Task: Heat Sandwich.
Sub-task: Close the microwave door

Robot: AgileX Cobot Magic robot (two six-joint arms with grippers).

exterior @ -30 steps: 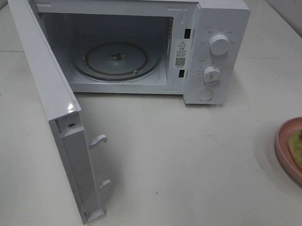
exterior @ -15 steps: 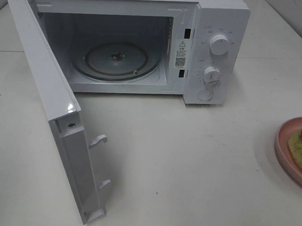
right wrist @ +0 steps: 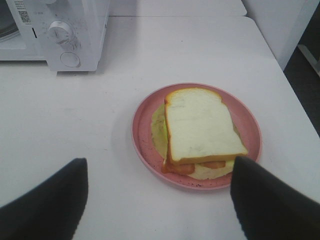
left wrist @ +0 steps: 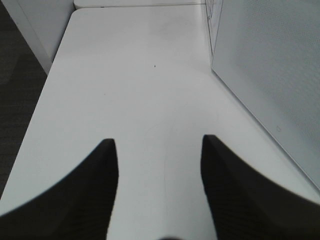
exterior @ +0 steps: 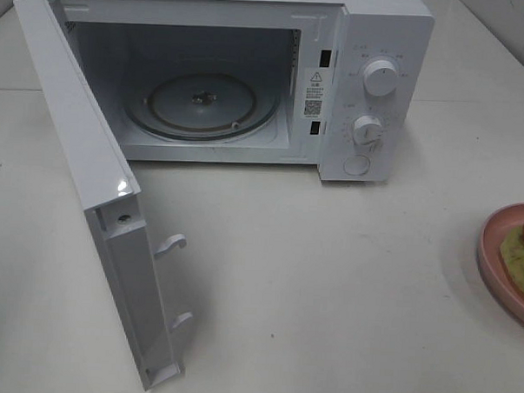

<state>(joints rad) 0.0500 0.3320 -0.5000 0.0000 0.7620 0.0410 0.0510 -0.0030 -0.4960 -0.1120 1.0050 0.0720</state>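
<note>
The square white-bread sandwich (right wrist: 202, 131) with green leaf filling lies on the round pink plate (right wrist: 143, 131), right of the white microwave (exterior: 386, 45), whose door (exterior: 81, 167) stands wide open for loading. The right gripper (right wrist: 159, 197) hovers spread before the plate, likely ready to grasp it. The left gripper (left wrist: 159, 175) is also spread and empty over the white table (left wrist: 125, 75).

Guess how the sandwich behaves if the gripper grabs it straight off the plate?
The sandwich is probably soft: thick white bread would likely squash. Its layers look loosely stacked, with green filling sticking out, so they may slide apart. Lifting the pink plate seems safer.
</note>
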